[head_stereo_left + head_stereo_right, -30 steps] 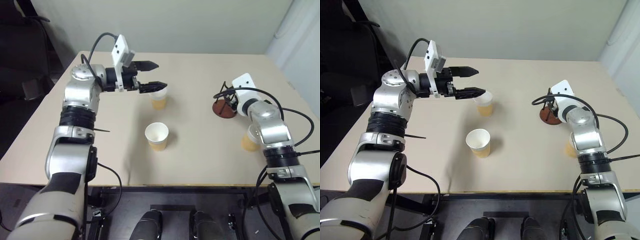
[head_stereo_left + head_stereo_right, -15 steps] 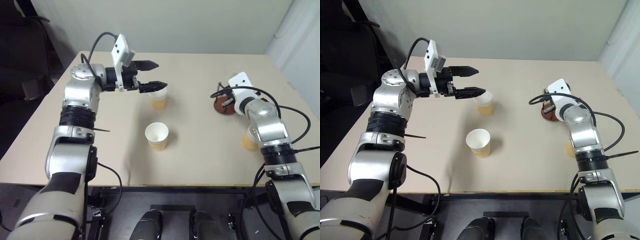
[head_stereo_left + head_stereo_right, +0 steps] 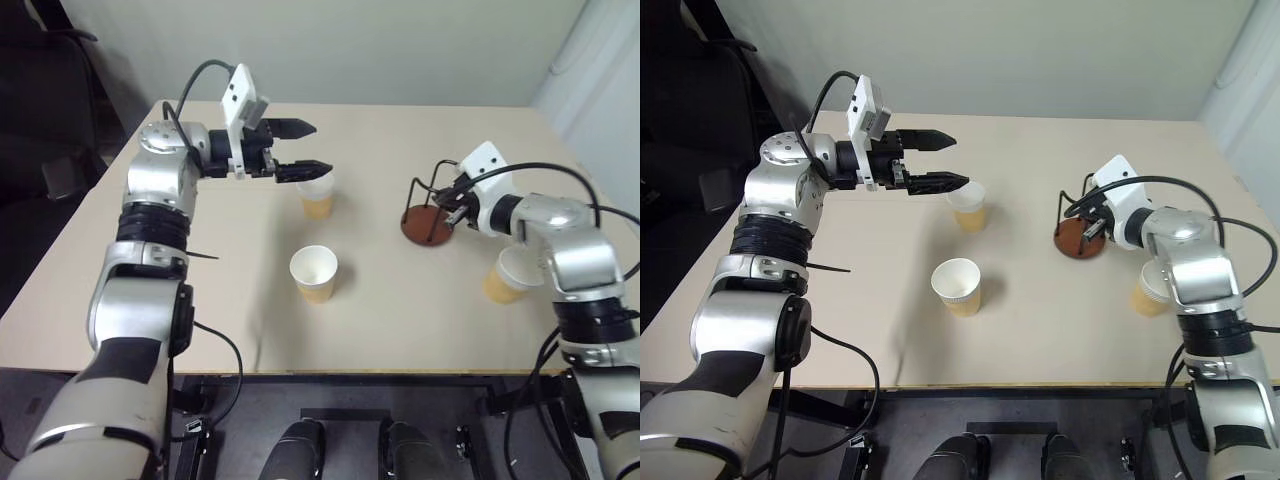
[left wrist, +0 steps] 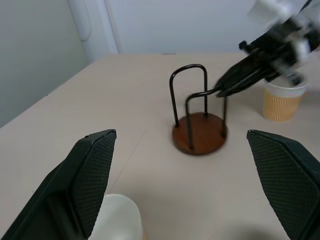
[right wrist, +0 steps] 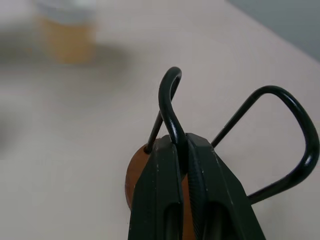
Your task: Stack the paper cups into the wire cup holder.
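The wire cup holder stands upright on its reddish-brown base, right of the table's middle. My right gripper is shut on one of its black wire loops, pinching it near the top. Three paper cups stand upright. One cup is at the centre back, and my left gripper hovers open just above and beside it, pointing toward the holder. A second cup stands nearer the front. The third cup is on the right, close beside my right forearm.
The beige table has open surface at the left and front. Its back edge meets a pale wall. A dark chair stands off the table's back left corner. In the left wrist view the holder sits straight ahead.
My right gripper closed on a wire loop of the holder, and the arm swung and drew the holder a little toward the table's middle. The left arm and the cups stayed put.
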Motion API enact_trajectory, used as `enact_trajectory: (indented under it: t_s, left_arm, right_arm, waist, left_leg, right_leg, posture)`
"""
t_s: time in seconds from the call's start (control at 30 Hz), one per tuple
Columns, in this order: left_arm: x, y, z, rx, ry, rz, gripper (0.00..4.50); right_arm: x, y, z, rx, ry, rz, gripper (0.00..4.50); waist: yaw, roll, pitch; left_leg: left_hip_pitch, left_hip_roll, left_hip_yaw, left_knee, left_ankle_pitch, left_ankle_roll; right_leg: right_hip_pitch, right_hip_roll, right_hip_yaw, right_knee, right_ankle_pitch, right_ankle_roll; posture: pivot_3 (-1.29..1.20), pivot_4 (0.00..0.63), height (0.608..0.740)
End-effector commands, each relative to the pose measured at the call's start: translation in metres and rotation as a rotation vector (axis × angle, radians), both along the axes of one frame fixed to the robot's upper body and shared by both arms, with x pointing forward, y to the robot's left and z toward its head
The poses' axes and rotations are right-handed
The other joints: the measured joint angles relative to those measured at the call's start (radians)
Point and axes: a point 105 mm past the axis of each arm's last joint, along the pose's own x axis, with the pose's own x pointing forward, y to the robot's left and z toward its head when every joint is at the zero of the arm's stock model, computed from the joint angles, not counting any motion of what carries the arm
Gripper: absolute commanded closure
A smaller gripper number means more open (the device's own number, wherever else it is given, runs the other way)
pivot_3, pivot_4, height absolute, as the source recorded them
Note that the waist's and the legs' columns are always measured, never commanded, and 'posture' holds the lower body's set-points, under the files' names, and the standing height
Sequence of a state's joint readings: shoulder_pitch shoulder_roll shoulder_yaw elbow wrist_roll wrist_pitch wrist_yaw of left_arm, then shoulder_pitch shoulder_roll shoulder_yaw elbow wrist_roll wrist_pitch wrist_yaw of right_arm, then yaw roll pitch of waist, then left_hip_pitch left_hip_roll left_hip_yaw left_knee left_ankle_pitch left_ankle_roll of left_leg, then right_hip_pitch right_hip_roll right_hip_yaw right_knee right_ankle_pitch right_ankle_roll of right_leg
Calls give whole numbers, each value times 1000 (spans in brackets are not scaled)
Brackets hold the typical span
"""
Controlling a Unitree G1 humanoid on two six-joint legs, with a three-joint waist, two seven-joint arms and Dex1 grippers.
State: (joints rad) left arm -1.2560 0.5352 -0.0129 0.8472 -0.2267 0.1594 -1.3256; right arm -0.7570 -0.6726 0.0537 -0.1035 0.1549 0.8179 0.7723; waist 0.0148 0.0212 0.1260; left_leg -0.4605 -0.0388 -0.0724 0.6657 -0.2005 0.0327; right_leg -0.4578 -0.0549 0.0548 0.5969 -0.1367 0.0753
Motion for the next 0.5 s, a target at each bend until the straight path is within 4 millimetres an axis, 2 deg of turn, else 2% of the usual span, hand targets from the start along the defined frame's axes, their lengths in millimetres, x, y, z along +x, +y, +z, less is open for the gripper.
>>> enact_trajectory:
  t_s: [0.03,0.13,0.23,0.33,0.5]
  left_arm:
    - [-2,1,19,8,-64,-8,0]
    - [-6,-2,15,21,-31,-49,0]
    - [-14,0,6,62,25,-118,0]
    - [-17,6,-2,123,55,-135,0]
    - [-20,14,-3,170,59,-135,0]
  right_arm:
    - [-23,7,24,21,-21,106,4485]
    - [-34,11,20,2,20,164,4485]
    - [-42,17,8,-24,57,207,4485]
    - [-42,20,-2,-44,64,213,4485]
    - [-45,29,-9,-39,74,245,4485]
  waist:
    - [1,0,0]
    - [3,0,0]
    - [3,0,0]
    - [2,0,0]
    - [-1,0,0]
  left_leg:
    - [0,0,0,0,0,0]
    - [0,0,0,0,0,1]
    - [0,0,0,0,-1,2]
    - [0,0,0,0,-2,4]
    - [0,0,0,1,-4,11]
  right_leg:
    - [0,0,0,-1,-1,-1]
    - [1,0,0,-2,-1,-2]
    - [1,0,0,-3,-1,-1]
    - [1,0,0,-2,0,0]
    - [0,0,0,-1,1,2]
  posture:
    - [0,150,740]
    - [0,150,740]
    - [0,150,740]
    - [0,150,740]
    - [0,150,740]
